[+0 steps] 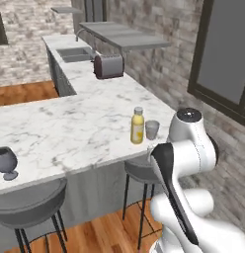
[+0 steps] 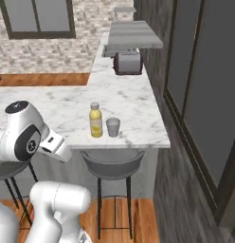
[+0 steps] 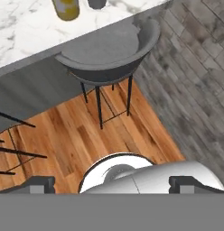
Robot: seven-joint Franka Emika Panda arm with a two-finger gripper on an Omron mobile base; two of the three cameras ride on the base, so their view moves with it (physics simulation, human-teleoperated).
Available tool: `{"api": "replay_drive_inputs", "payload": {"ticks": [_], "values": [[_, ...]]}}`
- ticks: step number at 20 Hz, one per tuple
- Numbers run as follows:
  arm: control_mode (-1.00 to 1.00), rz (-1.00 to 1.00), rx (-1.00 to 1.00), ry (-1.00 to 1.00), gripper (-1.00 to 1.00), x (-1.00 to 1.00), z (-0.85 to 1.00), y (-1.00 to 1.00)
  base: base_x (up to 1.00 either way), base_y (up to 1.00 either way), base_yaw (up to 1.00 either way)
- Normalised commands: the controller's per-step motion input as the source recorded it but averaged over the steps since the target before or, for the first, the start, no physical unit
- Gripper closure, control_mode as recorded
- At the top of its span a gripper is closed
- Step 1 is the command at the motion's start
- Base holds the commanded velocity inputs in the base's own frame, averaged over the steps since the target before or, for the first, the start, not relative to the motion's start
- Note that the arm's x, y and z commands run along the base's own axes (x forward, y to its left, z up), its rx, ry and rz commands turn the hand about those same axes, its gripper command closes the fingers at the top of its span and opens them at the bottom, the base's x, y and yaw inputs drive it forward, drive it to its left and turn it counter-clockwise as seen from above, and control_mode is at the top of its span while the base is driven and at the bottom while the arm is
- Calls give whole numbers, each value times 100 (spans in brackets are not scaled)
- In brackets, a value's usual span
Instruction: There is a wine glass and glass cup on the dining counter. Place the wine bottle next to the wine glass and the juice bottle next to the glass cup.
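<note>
Standing upright near the right end of the table (image 1: 70, 123), close to its front overhanging edge, the juice bottle (image 1: 137, 126) had the glass cup (image 1: 152, 130) just beside it on the right, so by the look of things that half of the task was already met: the pair sat close together but apart, neither tipped. The wine glass (image 1: 6, 163) stood alone far to the left along the same front edge, well apart from the bottle and cup, with bare marble around it where the wine bottle would belong. The gripper (image 3: 111, 182) hung in front of the table, above the height of its top and pointed down at the wooden floor, its two dark fingertips (image 3: 39, 184) spread wide with nothing between them, which suited an arm that had nothing to carry at this moment. A grey stool (image 3: 109, 52) sat tucked under the overhang right beneath the bottle and cup, and a second stool (image 1: 30, 210) stood under the wine glass end. Farther back, on the branch of the worktop running along the brick wall, a toaster (image 1: 108, 65) and a sink (image 1: 75, 53) sat clear of the working area.
</note>
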Motion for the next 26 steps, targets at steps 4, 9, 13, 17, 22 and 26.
{"api": "replay_drive_inputs", "payload": {"ticks": [4,9,13,17,22,26], "values": [[100,0,0,0,-100,0,0,0,-20,1,99],[100,0,0,0,-100,0,0,0,-17,0,100],[100,0,0,0,-100,0,0,0,-12,0,100],[100,0,0,0,-100,0,0,0,0,0,95],[100,0,0,0,-100,0,0,0,48,0,51],[100,0,0,0,-100,0,0,0,85,0,25]]}}
